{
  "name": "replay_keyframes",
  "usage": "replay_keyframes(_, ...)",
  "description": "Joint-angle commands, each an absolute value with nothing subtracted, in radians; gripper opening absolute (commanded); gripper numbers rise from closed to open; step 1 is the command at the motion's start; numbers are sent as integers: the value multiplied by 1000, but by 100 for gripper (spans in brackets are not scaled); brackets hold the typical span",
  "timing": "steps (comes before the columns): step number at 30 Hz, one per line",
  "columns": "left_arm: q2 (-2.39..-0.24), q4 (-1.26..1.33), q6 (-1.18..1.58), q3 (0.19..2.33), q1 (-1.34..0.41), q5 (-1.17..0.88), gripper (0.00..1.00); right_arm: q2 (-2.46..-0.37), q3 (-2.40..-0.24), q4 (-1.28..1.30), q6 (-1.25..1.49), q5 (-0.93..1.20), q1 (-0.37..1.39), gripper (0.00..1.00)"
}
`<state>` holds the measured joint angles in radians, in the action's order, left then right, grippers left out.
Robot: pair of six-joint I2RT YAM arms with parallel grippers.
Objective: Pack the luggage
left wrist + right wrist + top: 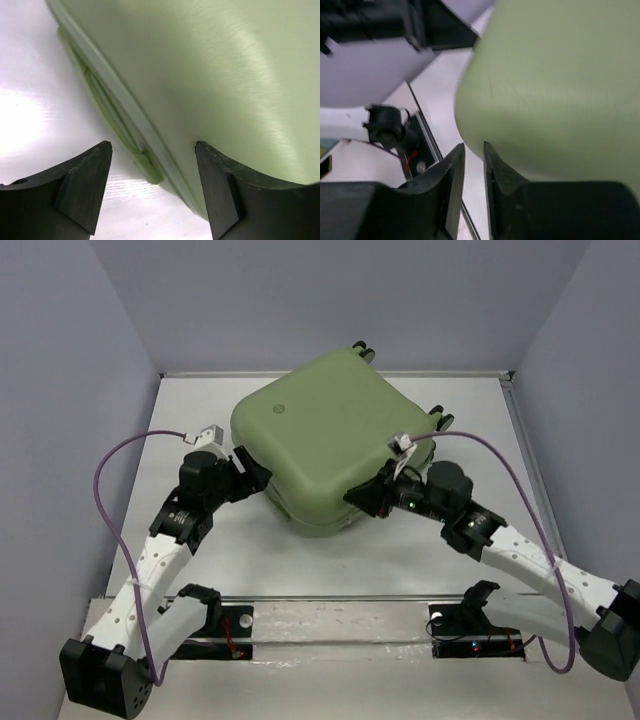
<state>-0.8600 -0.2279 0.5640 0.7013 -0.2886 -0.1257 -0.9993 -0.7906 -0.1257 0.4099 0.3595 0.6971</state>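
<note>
Your left gripper (153,147) stands at the suitcase's left near corner. Its dark, wedge-shaped fingers (82,182) are spread wide and grip nothing, and the shell's edge lies in line with the gap.

The luggage (330,435) lies flat at the middle of the white table (200,560), broad face up. The hard shell is light green, smooth and faintly brushed, with rounded corners and a small round embossed logo (280,408). Black wheels (361,348) show at the far edge. In the left wrist view a pale raised rim (125,107) runs along the seam between the shells. You cannot tell whether that seam is fully closed.

Your right gripper (473,147) sits at the right near corner. Its fingers are drawn almost together, leaving a thin slit with nothing in it, and they are just beside the shell's curve.
</note>
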Motion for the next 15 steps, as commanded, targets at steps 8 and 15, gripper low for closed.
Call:
replay_keyframes(8,-740,-182,479,646,-396,-287,86,-1005,-399,-428,426,141,798,51)
replay_keyframes(15,-738,-132,492,612,-517,-351,94,-1169,-411,-561,417,143,798,55)
